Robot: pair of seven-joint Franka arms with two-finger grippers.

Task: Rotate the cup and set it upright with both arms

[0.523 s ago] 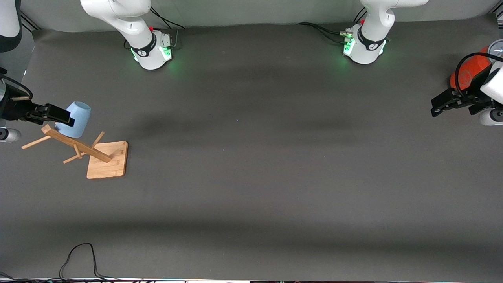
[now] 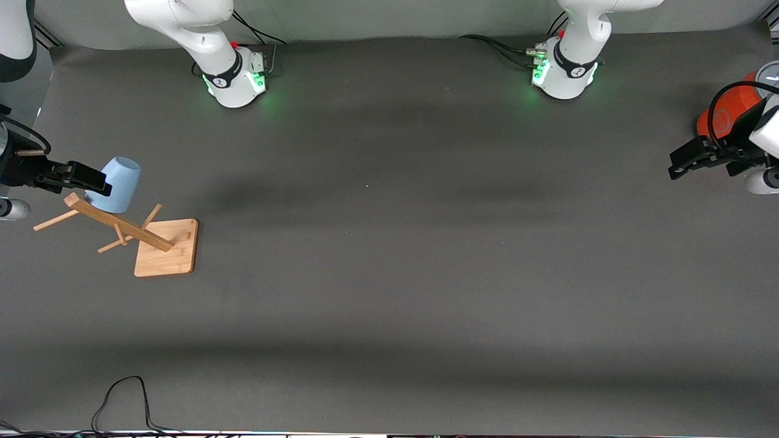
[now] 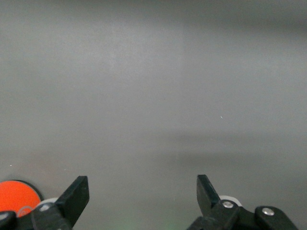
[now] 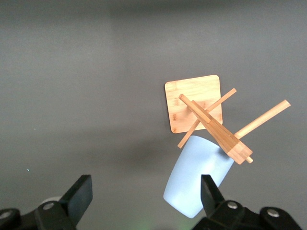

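At the right arm's end of the tabletop [image 2: 389,292], the right end effector [image 2: 97,180] hovers beside the cup [image 2: 117,184], its fingers spread wide with nothing between them. In the right wrist view one finger [image 4: 211,194] overlaps the cup's edge; I cannot tell whether it touches. The cup hangs tilted, mouth-down, on a peg of the wooden rack [image 2: 137,234], whose square base lies nearer the front camera.

The likely trouble is the rack itself: its slanted post and side pegs crowd the cup, so a closing finger could catch a peg, tip the light rack or knock the cup off before the grip is firm.

At the left arm's end, the left end effector [image 2: 684,164] waits with fingers spread, empty, close to an orange cylinder [image 2: 727,112] and well apart from the cup.
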